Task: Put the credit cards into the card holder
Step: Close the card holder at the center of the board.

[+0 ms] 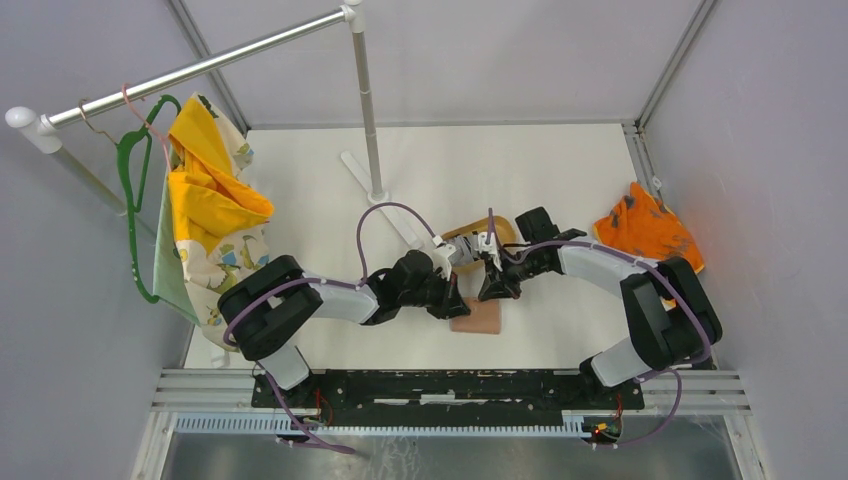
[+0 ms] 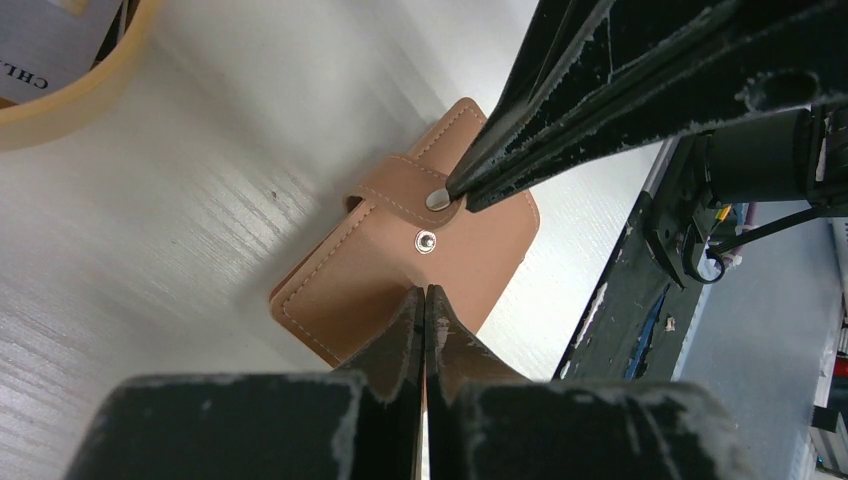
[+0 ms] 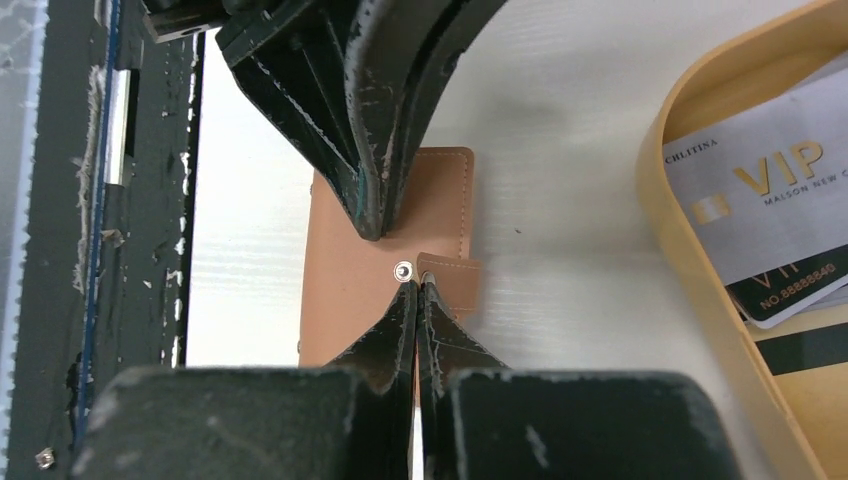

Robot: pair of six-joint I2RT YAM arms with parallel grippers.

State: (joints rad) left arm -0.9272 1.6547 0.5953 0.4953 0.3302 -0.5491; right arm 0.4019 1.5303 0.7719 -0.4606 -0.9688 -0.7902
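Pressed together in the foreground, our left claw (image 2: 425, 295) has its tips over the body of the card holder (image 2: 340, 285), which lies folded on the tabletop (image 2: 180, 220) near the tan tray (image 3: 712, 290) holding the credit cards (image 3: 760, 180). Our right claw (image 3: 419, 285), equally closed, meets the end of the snap tab (image 2: 400, 185), which sits off its stud (image 2: 426, 240); we cannot tell whether leather is nipped between its tips. Opening the holder is, we judge, the step in hand: we should pin the body flat with the left tips and lift the tab slowly, so the flap swings without dragging the holder.
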